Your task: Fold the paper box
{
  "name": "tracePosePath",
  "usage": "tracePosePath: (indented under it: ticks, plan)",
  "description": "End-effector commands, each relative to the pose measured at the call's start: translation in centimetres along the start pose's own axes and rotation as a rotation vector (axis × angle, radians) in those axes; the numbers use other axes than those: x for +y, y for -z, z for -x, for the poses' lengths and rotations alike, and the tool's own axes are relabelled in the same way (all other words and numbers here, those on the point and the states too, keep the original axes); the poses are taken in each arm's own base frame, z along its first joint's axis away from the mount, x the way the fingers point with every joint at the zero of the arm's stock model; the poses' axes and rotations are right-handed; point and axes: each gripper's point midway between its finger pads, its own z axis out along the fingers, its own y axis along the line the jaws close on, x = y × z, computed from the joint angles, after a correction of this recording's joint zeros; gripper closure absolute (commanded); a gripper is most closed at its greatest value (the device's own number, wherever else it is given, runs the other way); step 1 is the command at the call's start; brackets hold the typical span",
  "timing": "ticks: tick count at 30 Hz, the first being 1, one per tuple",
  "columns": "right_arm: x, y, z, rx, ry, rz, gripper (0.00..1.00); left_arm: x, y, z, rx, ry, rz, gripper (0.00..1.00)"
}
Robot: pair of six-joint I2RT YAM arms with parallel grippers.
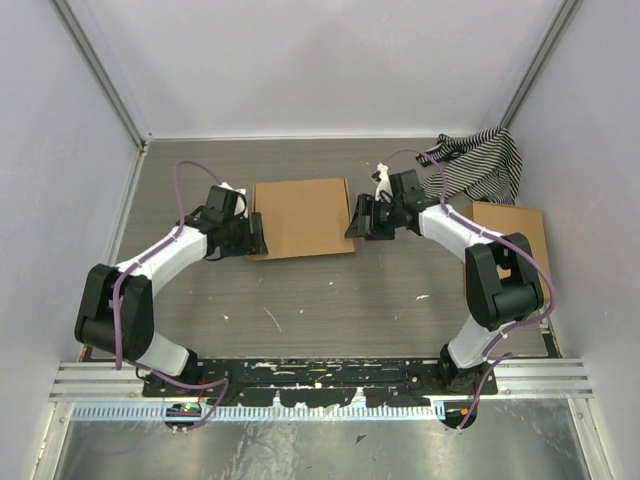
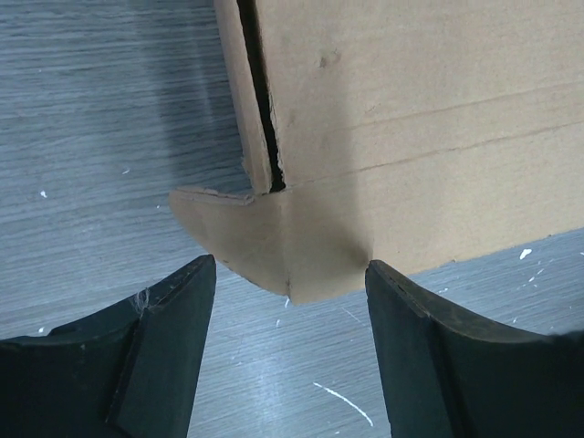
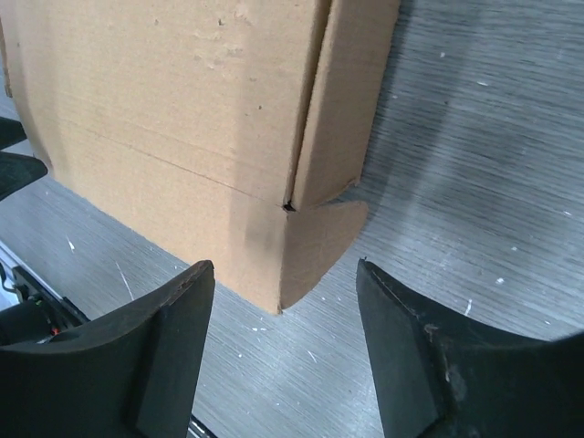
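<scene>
Brown cardboard, the paper box lies flat in the centre of the top view. The left gripper and the right gripper stand at its lower left and lower right corners, jaws wide apart and holding nothing. Each faces a rounded tab that sticks out. I think both should press the tabs in together, evenly, so the box does not slide sideways.

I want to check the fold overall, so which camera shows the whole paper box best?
Top external: it alone takes in the whole paper box. The left wrist view shows only a left corner with a rounded tab; the right wrist view shows just the front edge with both its corners.
</scene>
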Motion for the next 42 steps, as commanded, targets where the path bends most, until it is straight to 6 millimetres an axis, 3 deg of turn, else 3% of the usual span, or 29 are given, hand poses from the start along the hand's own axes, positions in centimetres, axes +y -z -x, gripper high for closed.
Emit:
tracePosePath:
  ticks: [1,10,21,27,35,42]
  plan:
    - [1.7,-1.2,0.9,-0.042,0.074,0.026,0.32,-0.1,-1.0,0.9,-0.046,-0.011,-0.016,0.27]
    - [1.9,-2.6,-0.7,0.01,0.082,0.033,0.39,-0.9,-1.8,0.4,-0.025,-0.005,-0.073,0.3]
    - [2.9,-2.0,-1.7,0.035,0.072,0.084,0.48,-2.6,-1.2,0.0,0.007,0.0,-0.169,0.45]
    - [3.9,-0.5,-0.8,0.034,0.057,0.089,0.53,-3.5,0.5,0.7,0.028,0.033,-0.215,0.53]
    - [4.2,1.6,0.7,0.046,-0.005,0.139,0.67,-3.7,2.5,2.4,0.024,0.171,-0.363,0.57]
    - [4.0,2.8,1.9,0.036,-0.038,0.163,0.67,-4.1,3.1,3.3,0.023,0.242,-0.457,0.58]
